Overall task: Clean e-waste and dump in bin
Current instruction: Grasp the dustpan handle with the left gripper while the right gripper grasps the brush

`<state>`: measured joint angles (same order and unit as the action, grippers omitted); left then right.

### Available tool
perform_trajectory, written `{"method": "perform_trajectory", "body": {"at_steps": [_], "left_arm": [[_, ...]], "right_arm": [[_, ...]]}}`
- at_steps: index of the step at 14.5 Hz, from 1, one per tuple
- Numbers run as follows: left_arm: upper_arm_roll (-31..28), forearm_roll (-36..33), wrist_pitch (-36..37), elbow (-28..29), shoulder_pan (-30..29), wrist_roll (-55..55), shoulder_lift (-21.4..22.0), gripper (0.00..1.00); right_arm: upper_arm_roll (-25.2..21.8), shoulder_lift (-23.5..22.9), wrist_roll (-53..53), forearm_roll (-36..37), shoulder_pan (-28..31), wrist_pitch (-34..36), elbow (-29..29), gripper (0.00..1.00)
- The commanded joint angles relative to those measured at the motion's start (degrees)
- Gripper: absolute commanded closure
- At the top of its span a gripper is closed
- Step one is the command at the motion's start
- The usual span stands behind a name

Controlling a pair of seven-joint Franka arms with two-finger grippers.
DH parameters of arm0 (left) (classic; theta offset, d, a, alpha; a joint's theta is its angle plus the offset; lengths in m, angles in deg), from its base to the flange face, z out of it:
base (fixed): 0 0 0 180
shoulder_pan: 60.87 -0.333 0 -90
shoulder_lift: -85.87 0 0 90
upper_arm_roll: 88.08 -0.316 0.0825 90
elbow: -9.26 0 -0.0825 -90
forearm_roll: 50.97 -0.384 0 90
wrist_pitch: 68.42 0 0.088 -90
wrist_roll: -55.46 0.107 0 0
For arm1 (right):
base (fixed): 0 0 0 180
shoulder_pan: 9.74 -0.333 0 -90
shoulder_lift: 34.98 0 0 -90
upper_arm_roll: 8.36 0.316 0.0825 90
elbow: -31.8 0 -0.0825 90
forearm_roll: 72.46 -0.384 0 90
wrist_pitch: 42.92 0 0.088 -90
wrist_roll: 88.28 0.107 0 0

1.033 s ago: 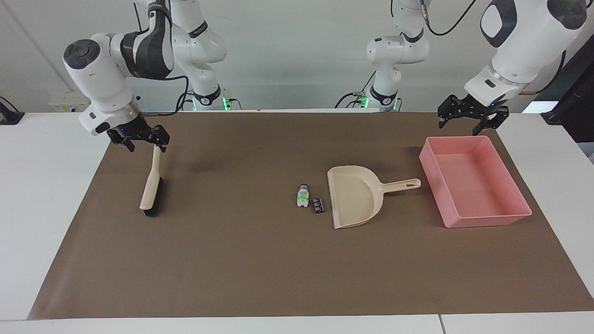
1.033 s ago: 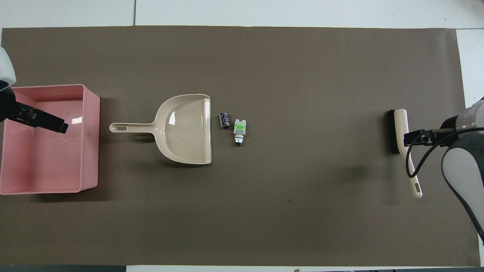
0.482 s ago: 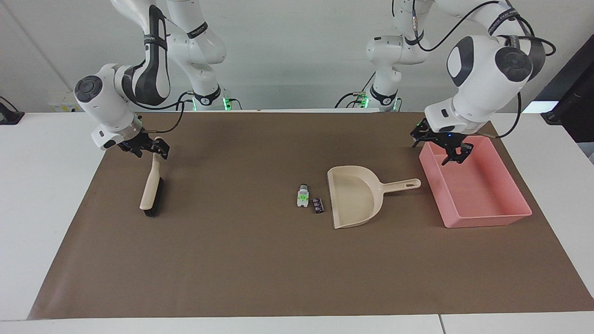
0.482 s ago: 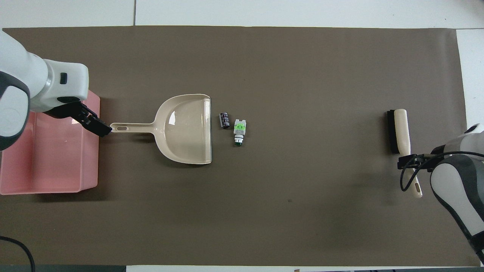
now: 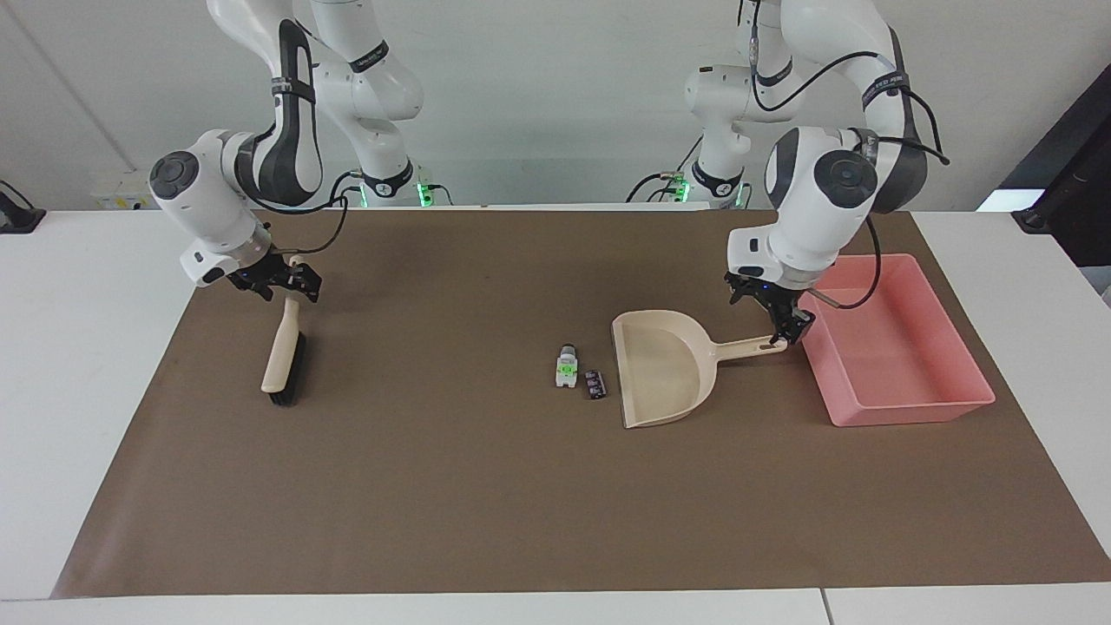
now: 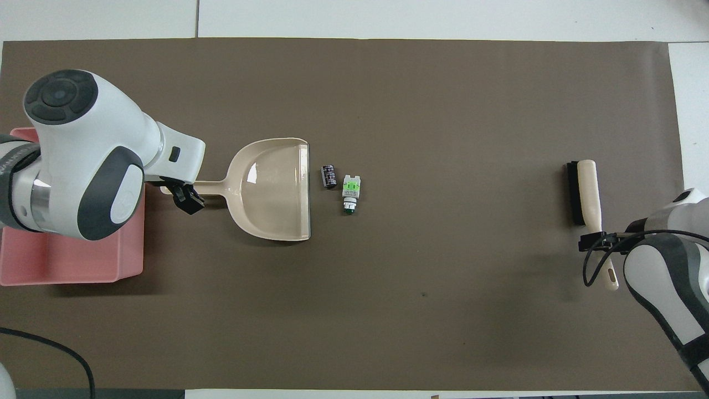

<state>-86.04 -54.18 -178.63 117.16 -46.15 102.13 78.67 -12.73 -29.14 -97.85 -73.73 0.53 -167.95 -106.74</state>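
The left pincer (image 5: 779,319) hung right over the end of the dustpan (image 5: 664,368) handle, which pointed at the bin (image 5: 903,408); its grip was open.

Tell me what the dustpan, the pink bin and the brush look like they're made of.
The dustpan looks like smooth beige moulded plastic; its pan shows glossy highlights. The bin seems to be thin pink plastic with a slight sheen and a rolled rim. The brush has a beige handle, probably plastic too, and a dark strip of bristles whose fibre cannot be told.
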Motion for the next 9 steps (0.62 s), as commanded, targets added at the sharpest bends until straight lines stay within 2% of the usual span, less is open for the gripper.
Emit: {"method": "perform_trajectory", "body": {"at_steps": [1,3,6,7,9], "left_arm": [[-0.5,-1.9,-4.4,2.9,0.9,7.9,0.7,0.03],[-0.5,-2.2,-5.8,3.8,1.1,9.0,0.3,0.03],[-0.5,-2.9,-9.5,4.8,2.1,10.9,-3.2,0.03],[-0.6,-3.0,-10.3,4.9,2.2,11.2,-4.2,0.03],[-0.5,-5.3,-11.4,5.0,2.5,12.2,-5.0,0.03]], "right_arm": [[0.5,0.3,-2.0,-1.3,1.2,-1.2,-0.9,0.12],[0.5,0.3,-2.1,-1.3,1.1,-0.9,-1.0,0.31],[0.6,0.2,-2.1,-2.2,0.7,0.1,-0.5,0.78],[0.6,0.2,-1.9,-3.5,0.4,0.9,-0.2,1.0],[0.6,0.1,-1.9,-4.4,0.2,1.2,0.5,1.0]]}}
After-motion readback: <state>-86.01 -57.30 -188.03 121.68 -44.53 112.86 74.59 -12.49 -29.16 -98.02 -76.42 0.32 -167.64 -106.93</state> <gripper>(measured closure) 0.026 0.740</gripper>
